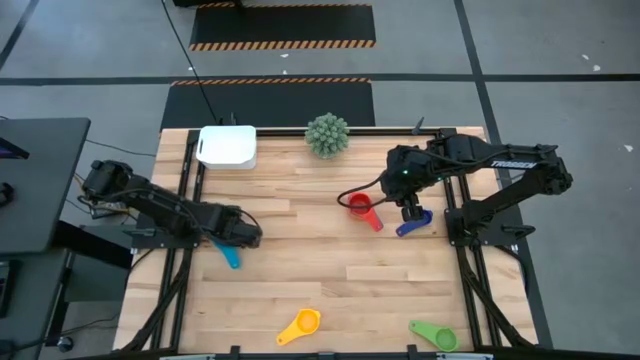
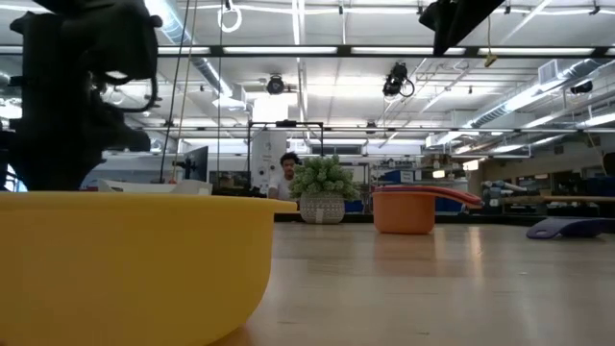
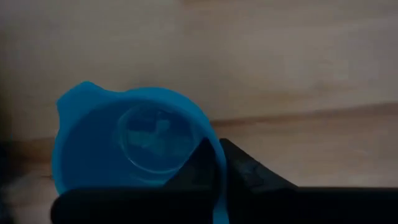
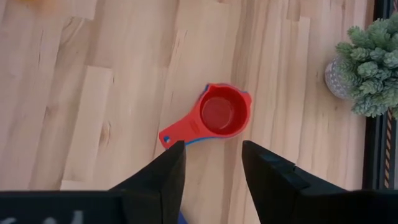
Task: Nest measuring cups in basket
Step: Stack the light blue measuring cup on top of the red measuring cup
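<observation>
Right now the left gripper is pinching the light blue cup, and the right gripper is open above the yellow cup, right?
Almost. The left gripper is shut on the light blue cup, as the left wrist view shows. But the right gripper hangs open above the red cup, not a yellow one; the right wrist view shows it. The yellow cup lies at the table's near edge.

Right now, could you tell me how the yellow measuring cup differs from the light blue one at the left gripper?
The yellow cup lies untouched near the table's front edge; the light blue cup has the shut left gripper pinched on its rim. Yellow's handle points toward the front-left corner; light blue's points toward the front and slightly right. Both sit outside the basket.
</observation>
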`<state>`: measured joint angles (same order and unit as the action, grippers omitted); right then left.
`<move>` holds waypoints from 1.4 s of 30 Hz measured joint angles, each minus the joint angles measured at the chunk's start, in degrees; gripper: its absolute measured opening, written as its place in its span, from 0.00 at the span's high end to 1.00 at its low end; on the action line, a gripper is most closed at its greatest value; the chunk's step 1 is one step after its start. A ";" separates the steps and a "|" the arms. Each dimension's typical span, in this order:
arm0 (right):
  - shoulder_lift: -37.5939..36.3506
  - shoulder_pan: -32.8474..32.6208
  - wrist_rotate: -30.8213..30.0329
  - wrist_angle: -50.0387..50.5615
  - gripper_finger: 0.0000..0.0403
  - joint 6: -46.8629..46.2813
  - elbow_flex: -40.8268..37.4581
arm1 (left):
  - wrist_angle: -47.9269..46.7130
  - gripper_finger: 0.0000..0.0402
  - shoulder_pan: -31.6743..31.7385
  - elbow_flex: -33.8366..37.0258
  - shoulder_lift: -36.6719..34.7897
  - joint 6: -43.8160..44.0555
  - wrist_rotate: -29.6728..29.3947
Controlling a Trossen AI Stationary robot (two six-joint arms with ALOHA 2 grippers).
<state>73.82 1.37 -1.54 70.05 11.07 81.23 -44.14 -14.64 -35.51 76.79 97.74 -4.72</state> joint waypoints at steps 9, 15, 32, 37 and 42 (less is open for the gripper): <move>-1.08 0.02 1.18 0.80 0.61 5.03 -0.02 | 0.28 0.98 3.74 -9.52 0.09 -1.68 1.11; -7.30 0.00 9.12 0.79 0.61 6.55 -0.02 | 0.22 0.98 6.13 -17.85 0.38 -4.72 -1.04; -32.21 -0.04 12.15 -4.36 0.60 -2.31 -10.41 | -3.29 0.98 14.37 -54.55 28.03 -17.50 0.69; -38.10 -0.04 11.87 -4.98 0.60 -2.53 -15.53 | -4.05 0.98 16.39 -68.07 37.17 -18.23 0.93; -41.73 -0.04 11.74 -5.30 0.60 -2.22 -19.06 | -4.03 0.98 17.57 -81.42 46.05 -18.11 1.37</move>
<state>32.10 1.32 10.20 64.75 8.84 62.17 -48.18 2.93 -116.93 122.84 79.63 -3.35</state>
